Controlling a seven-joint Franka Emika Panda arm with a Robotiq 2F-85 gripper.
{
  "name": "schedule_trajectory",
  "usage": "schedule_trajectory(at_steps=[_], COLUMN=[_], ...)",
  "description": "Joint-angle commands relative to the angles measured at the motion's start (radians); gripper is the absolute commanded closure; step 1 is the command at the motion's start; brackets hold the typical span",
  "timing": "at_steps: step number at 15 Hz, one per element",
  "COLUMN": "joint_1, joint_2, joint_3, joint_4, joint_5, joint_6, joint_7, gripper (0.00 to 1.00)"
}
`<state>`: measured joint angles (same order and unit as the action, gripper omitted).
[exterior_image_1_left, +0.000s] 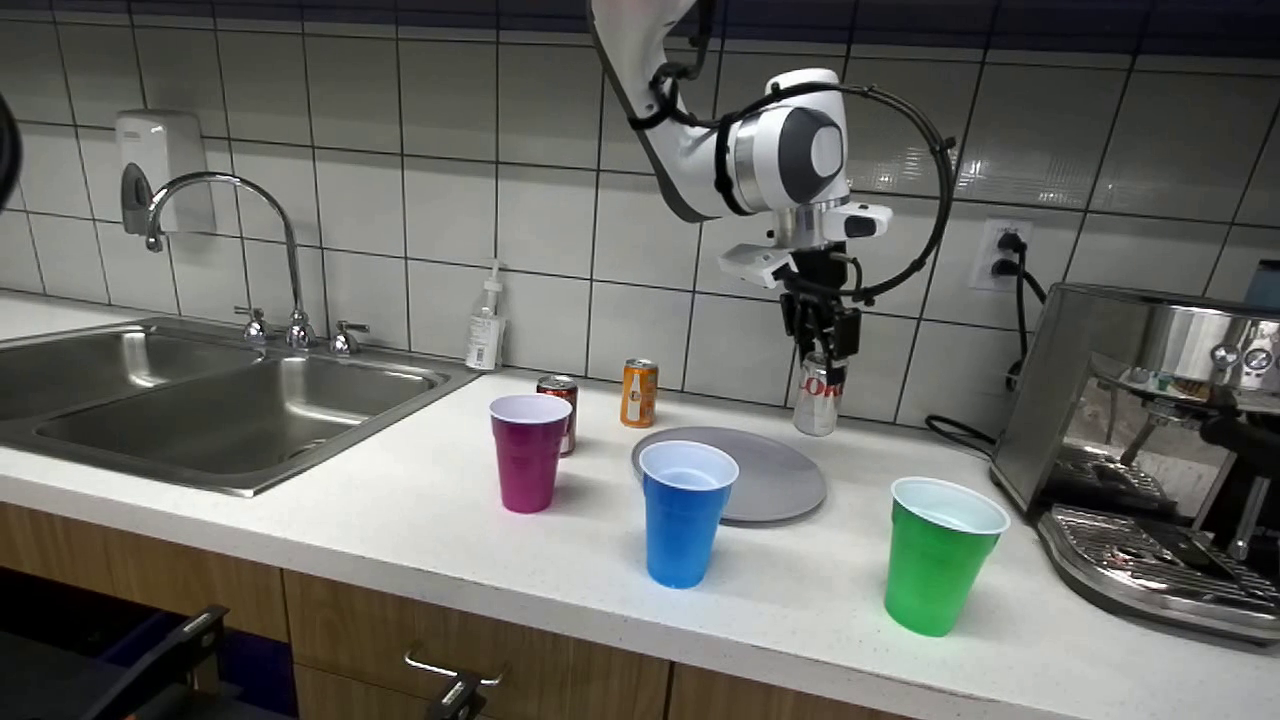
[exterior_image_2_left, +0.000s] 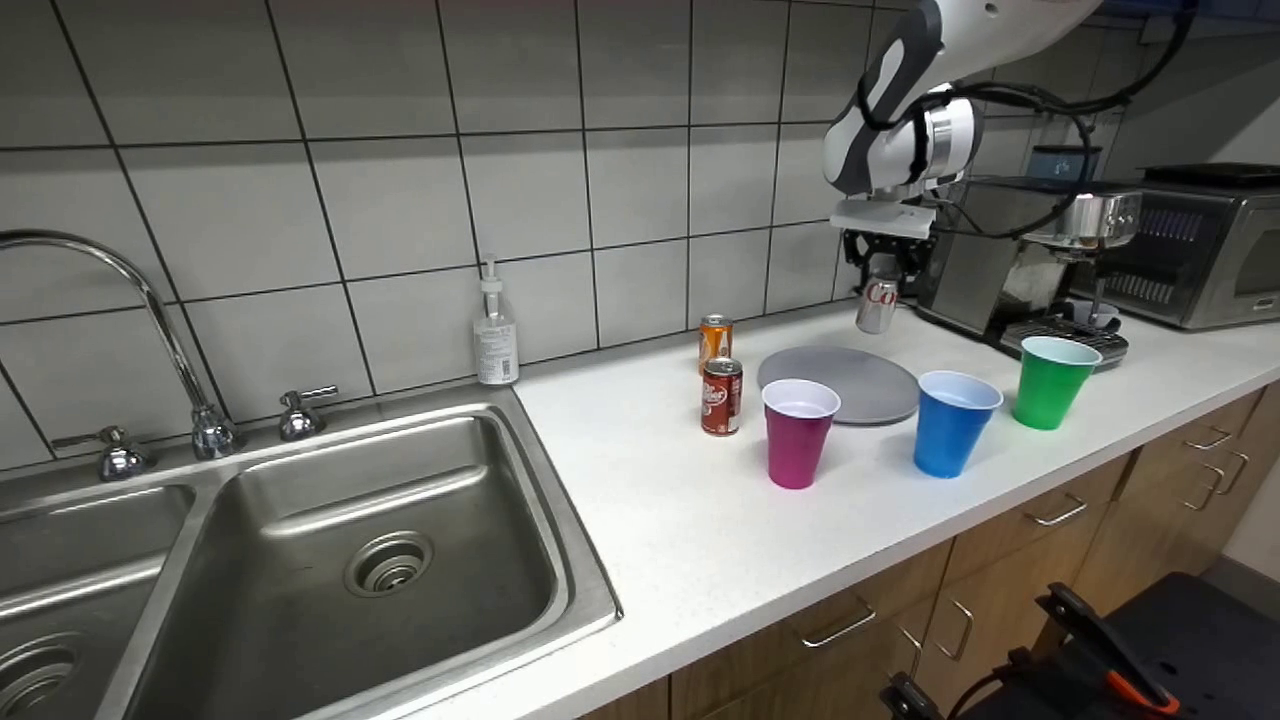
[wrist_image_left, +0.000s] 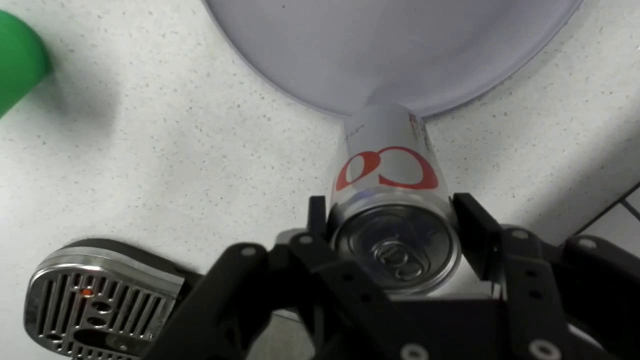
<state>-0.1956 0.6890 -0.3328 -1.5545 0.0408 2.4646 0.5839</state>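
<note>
My gripper (wrist_image_left: 391, 220) is shut on a silver soda can (wrist_image_left: 387, 167) with red lettering, one black pad against each side near its top. The can's lid and pull tab face the wrist camera. In both exterior views the gripper (exterior_image_1_left: 824, 362) points down by the tiled wall, and the can (exterior_image_2_left: 876, 308) hangs below it, slightly tilted. Its base is clear of the counter. Close by lies a flat grey plate (exterior_image_1_left: 770, 470); in the wrist view its rim meets the can's far end. A blue cup (exterior_image_1_left: 684, 520) stands in front of the plate.
A green cup (exterior_image_1_left: 940, 560) and a metal coffee machine (exterior_image_1_left: 1060, 360) stand on the can's coffee-machine side. Toward the sink (exterior_image_2_left: 390, 480) are an orange can (exterior_image_1_left: 639, 393), a dark red can (exterior_image_2_left: 721, 397), a magenta cup (exterior_image_1_left: 529, 455) and a soap bottle (exterior_image_2_left: 495, 340).
</note>
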Motion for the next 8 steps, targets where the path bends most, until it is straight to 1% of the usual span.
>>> schedule_trajectory(at_steps=[1, 8], joint_1=[-0.059, -0.123], joint_2=[0.055, 0.179], joint_3=[0.025, 0.041], joint_4=[0.127, 0.324], joint_5=[0.034, 0.067], joint_6=[-0.058, -0.136], joint_7=[-0.053, -0.080], gripper=[0.61, 0.61])
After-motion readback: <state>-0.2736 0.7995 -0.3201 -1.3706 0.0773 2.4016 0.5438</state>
